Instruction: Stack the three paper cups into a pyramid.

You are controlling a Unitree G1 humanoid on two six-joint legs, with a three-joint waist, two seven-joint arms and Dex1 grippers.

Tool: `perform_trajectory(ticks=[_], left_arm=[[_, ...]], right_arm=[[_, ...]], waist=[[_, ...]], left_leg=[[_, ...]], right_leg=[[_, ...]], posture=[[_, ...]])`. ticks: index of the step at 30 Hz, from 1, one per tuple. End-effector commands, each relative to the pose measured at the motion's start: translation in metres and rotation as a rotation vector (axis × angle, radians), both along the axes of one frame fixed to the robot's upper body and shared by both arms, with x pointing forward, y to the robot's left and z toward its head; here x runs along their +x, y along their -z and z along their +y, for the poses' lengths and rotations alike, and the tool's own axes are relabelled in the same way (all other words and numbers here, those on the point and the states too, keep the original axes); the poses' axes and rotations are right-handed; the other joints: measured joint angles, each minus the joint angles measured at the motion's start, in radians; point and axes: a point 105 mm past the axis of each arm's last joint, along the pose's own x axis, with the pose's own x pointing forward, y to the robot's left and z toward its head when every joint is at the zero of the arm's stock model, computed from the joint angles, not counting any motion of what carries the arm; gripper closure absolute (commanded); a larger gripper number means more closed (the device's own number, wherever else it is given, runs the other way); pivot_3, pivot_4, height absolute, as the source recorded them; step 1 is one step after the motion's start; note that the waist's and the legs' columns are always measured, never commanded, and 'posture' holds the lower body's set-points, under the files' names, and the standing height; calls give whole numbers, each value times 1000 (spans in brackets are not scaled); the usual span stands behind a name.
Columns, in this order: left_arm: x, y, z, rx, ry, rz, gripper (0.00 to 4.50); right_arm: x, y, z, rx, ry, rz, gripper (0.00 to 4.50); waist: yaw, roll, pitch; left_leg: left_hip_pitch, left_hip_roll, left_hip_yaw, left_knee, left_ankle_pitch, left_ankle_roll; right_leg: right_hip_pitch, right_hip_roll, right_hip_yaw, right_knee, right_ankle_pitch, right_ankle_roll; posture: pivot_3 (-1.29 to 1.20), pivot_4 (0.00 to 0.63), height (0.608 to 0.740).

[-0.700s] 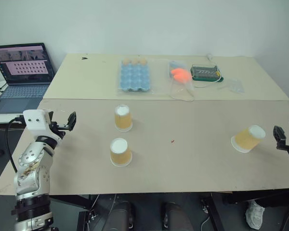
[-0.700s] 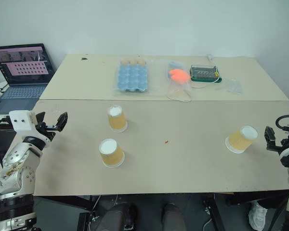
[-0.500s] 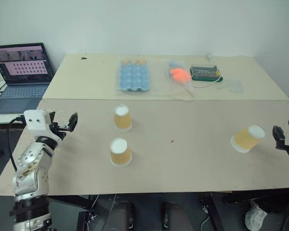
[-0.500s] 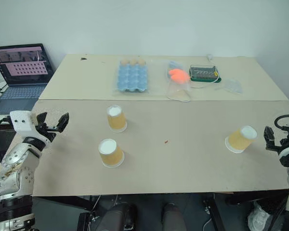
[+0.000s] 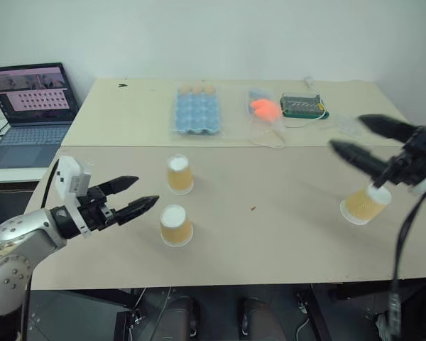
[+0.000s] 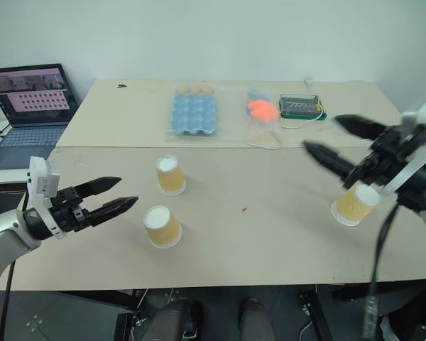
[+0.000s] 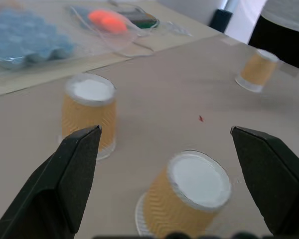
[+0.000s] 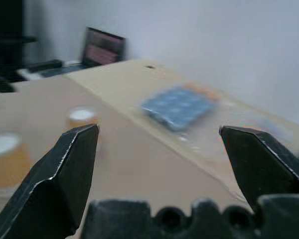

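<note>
Left gripper (image 5: 131,197) and right gripper (image 5: 361,142) gape wide, empty; three paper cups (image 5: 175,225) stand unstacked.

Your left gripper (image 5: 131,197) sits at about eight o'clock in the head view, its arm reaching in from the lower left edge, the two black fingers spread wide and pointing toward three o'clock, nearly level, holding nothing. Your right gripper (image 5: 358,141) hangs at about two o'clock, raised, fingers also spread wide and empty, pointing toward nine o'clock from the right edge.
</note>
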Motion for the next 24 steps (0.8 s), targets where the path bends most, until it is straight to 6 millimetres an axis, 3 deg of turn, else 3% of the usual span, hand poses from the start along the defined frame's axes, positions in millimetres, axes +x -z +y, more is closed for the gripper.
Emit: perform_trajectory(ticks=[1,7,13,24], left_arm=[[-5,3,-5,80,101,4,72],[2,36,-8,224,175,-4,72],[10,56,-18,284,231,-58,72],[22,59,-41,214,298,-64,72]], right_arm=[[-13,11,19,-69,-168,45,0],[-10,31,35,-104,-229,90,0],[-14,32,44,-80,-241,88,0],[-15,45,43,-88,-165,122,0]], waist=[[1,-1,0],[1,-1,1],[2,-1,1],[3,-2,1]], left_leg=[[0,0,0,0,-2,-3],[-1,0,2,0,-2,-4],[-4,0,2,-2,-2,-4],[-5,0,2,-1,-2,-3]], right_leg=[[0,-1,0,0,0,0],[-4,-6,-1,-1,4,-7],[-7,-10,-3,-1,5,-8],[-6,-10,-3,-1,7,-6]], posture=[[0,150,716],[0,150,716],[0,150,716],[0,150,716]])
